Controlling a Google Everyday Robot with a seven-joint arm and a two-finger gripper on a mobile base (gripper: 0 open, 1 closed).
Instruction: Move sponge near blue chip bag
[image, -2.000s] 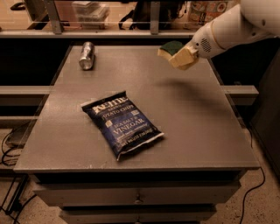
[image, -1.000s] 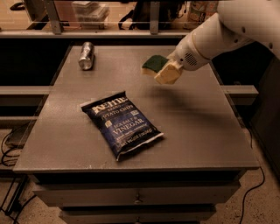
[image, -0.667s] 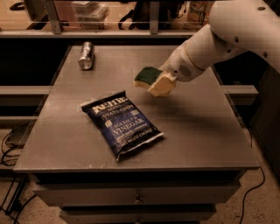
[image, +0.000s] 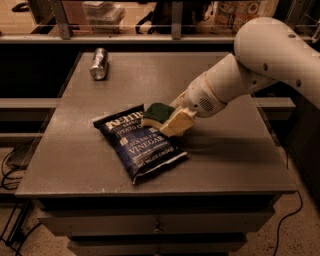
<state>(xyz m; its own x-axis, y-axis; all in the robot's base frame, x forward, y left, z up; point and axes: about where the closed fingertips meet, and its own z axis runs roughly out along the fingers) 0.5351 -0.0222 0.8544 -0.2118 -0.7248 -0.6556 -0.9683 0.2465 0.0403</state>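
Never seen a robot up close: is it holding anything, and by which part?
The tool, over the blue chip bag's upper edge, has let go of the sponge, which lies between its open fingers.

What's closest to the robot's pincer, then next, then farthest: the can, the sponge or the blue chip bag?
The pincer hangs over the middle of the table.
1. sponge: let go, between its open fingers.
2. blue chip bag: just below, to the left.
3. can: far back-left corner.
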